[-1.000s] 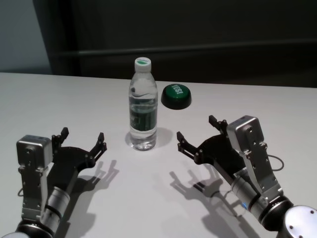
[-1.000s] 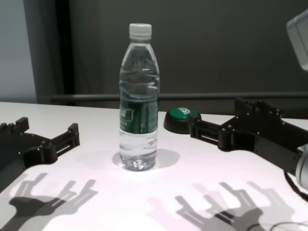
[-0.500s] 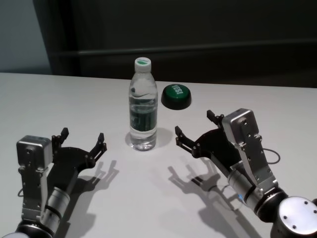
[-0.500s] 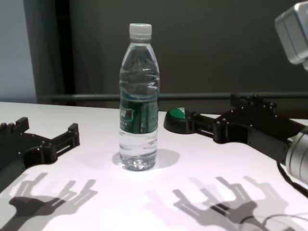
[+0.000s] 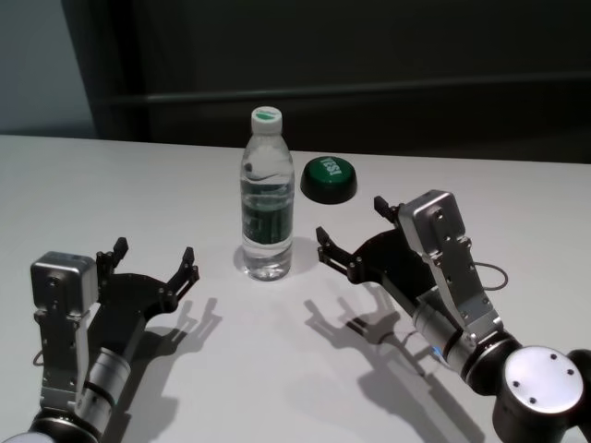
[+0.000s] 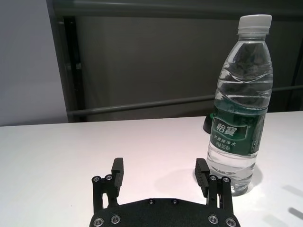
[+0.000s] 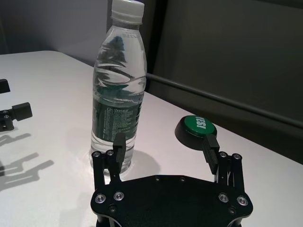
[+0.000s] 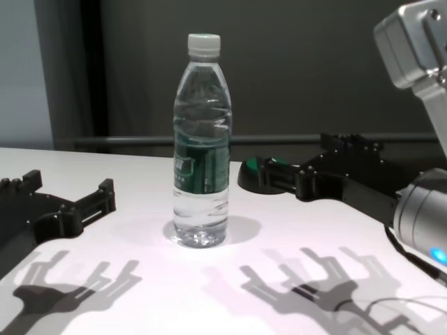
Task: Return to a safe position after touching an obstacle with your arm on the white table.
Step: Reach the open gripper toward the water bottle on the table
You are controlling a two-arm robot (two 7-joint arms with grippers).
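- Obstacle (image 5: 266, 198): clear water bottle, white cap, green label, upright near the middle of the white table (image 5: 111, 194).
- Right gripper (image 5: 351, 235) low over the table, just beside the bottle's right side, fingers spread wide, grabbing nothing, not quite touching it.
- Left gripper (image 5: 155, 261) parked near the bottle's left, also splayed and empty.
- Green button (image 5: 329, 178) sitting behind the bottle, slightly right.

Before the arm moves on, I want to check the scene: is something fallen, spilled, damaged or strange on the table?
Nothing stands out. The water bottle stands upright with its cap on, and the white table around it looks dry. The green button sits flat behind it. The left tool and right tool are open, apart from the bottle.
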